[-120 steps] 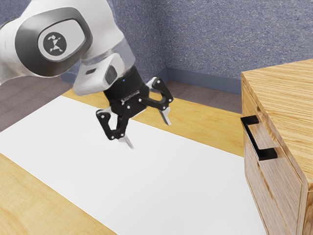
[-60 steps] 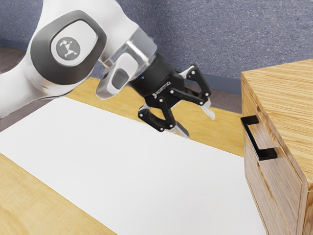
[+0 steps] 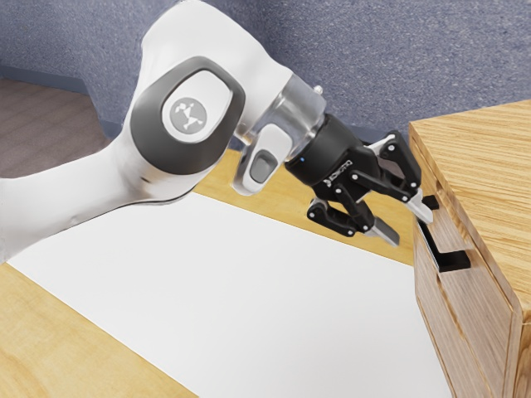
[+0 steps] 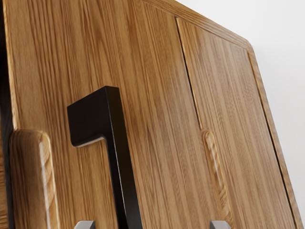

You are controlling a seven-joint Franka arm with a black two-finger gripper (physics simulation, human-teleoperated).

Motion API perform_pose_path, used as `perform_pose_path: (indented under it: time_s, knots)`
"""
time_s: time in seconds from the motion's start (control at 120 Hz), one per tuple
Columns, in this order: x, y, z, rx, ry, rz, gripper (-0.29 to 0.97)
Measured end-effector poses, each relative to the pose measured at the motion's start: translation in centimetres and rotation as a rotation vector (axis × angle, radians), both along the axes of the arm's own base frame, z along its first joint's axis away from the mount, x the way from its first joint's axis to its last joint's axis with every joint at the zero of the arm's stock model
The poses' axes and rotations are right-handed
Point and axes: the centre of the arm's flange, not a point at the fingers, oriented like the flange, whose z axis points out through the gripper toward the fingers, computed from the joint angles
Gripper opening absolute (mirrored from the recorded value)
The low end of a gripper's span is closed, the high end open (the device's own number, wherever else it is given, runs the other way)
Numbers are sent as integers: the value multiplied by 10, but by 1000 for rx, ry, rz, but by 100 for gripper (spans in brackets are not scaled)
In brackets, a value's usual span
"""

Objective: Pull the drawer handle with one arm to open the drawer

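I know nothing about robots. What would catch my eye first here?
A bulky white arm looms at the exterior view's left, its black hand open right by the black handle of a wooden cabinet at that view's right. In the wrist view, that handle stands out dark against golden wood grain.

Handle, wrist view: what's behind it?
Behind the black handle is the wooden drawer front, grain showing either side of the bar. The strip directly behind the bar is covered; the drawer's inside is hidden too.
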Motion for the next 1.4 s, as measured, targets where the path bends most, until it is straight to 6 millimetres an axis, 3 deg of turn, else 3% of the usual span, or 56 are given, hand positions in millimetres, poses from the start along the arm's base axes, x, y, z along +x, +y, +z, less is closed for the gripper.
perform_pose_path:
  time_s: [0.133, 0.25, 0.383, 0.542, 1.05, 1.267, 1.4]
  knots:
    - [7, -8, -11, -8, -13, -24, 24]
    - [5, -9, -17, -3, -24, -34, 14]
    - [-15, 6, -13, 35, -52, -14, 7]
    - [-28, 43, -9, 66, -70, 45, 1]
    - [-86, 66, -7, 88, -99, 46, -4]
    - [-102, 95, -8, 62, -95, 71, -4]
    - [-115, 101, -7, 59, -99, 69, -4]
